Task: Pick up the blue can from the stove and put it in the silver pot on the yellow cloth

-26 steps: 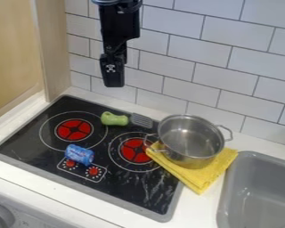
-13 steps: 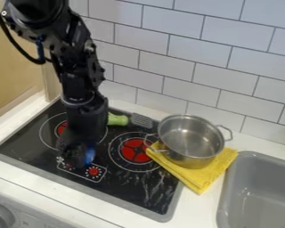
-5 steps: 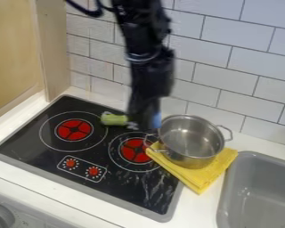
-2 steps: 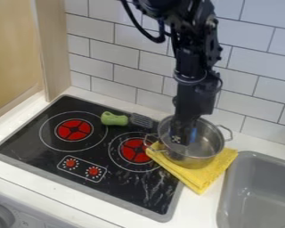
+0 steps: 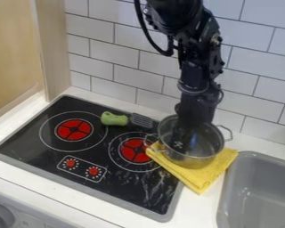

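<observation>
One steel pot [image 5: 195, 162] with two loop handles, near nine and three o'clock on its rim, sits upright on a folded yellow cloth [image 5: 215, 177]. The cloth shows from the pot's three o'clock round to eight, lying partly on white counter [image 5: 197, 209] and partly over the edge of a black stovetop [image 5: 29, 147]. The black gripper [image 5: 179, 148] points down inside the pot, its arm coming in from twelve o'clock. How far it is open, and whether it has hold of anything, I cannot tell.

Taking the pot as the dial's centre, the glossy stovetop stretches from about seven to ten o'clock, with a grey border and pale streaks toward its near right corner. The nearer red burner [image 5: 135, 150] lies between eight and nine, the farther red burner [image 5: 74, 129] at nine. Two red knobs [image 5: 94, 171] sit in an outlined panel at eight from the nearer burner. At ten from the pot, a spatula with a green handle [image 5: 114, 119] and grey slotted head lies on the far part of the stovetop.

A grey sink [image 5: 225, 196] is set into the counter between four and five. White tiles [image 5: 258, 58] with dark joints rise at twelve, and a pale wooden panel [image 5: 53, 58] stands at ten.
</observation>
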Robot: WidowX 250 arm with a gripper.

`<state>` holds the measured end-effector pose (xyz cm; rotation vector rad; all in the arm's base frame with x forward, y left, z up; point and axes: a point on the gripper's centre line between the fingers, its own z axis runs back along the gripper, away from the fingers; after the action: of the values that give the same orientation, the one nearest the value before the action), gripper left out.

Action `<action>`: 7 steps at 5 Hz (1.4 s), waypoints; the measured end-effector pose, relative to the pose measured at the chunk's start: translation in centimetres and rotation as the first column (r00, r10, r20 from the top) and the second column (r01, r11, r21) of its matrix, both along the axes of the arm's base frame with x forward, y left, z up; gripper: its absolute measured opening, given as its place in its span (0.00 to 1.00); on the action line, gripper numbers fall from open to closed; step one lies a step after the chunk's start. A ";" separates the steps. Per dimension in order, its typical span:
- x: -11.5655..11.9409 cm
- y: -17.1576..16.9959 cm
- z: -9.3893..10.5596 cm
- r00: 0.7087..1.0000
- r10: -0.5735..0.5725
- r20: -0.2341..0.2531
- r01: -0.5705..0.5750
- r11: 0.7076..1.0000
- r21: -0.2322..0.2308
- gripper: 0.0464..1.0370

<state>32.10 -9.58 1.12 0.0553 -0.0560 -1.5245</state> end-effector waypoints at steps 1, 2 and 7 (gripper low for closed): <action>0.3 0.3 0.0 1.000 0.027 0.011 -0.027 0.999 0.019 0.72; 0.2 0.2 0.0 1.000 0.018 0.007 -0.018 1.000 0.018 0.97; -1.4 1.3 8.4 0.987 0.033 0.160 -0.022 0.997 -0.072 0.96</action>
<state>30.68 -8.26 9.48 0.1231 -0.2363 -1.4869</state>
